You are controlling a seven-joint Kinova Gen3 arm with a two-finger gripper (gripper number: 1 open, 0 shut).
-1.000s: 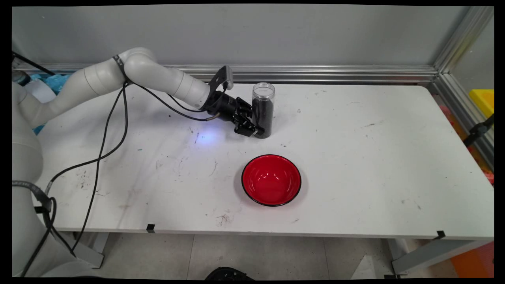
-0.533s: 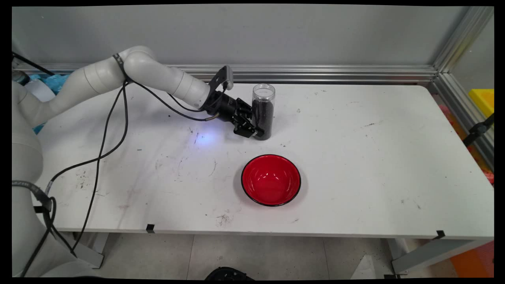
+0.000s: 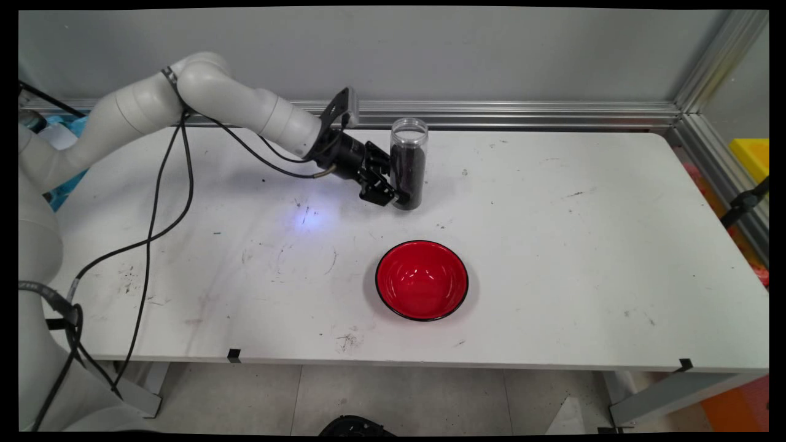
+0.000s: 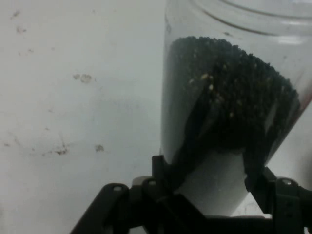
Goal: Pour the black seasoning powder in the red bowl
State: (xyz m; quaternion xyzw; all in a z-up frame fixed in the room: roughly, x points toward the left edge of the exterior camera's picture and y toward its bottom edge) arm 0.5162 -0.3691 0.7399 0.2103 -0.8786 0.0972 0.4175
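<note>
Gripping low on the clear jar [image 3: 408, 164], the claw [image 3: 396, 195] is clamped around its base, holding it upright just above the worktop [image 3: 552, 245], behind the red bowl [image 3: 422, 280]. Smooth, rigid walls (likely slippery); the dark granules [image 4: 229, 92] make it loose-loaded, so keep it level.

No lettering, label, brand, number or sign can be read anywhere: none on the clear cylindrical jar of dark grains [image 3: 408, 163], none on the red bowl with a black rim [image 3: 422, 280], none on the scuffed white table [image 3: 583, 245].
</note>
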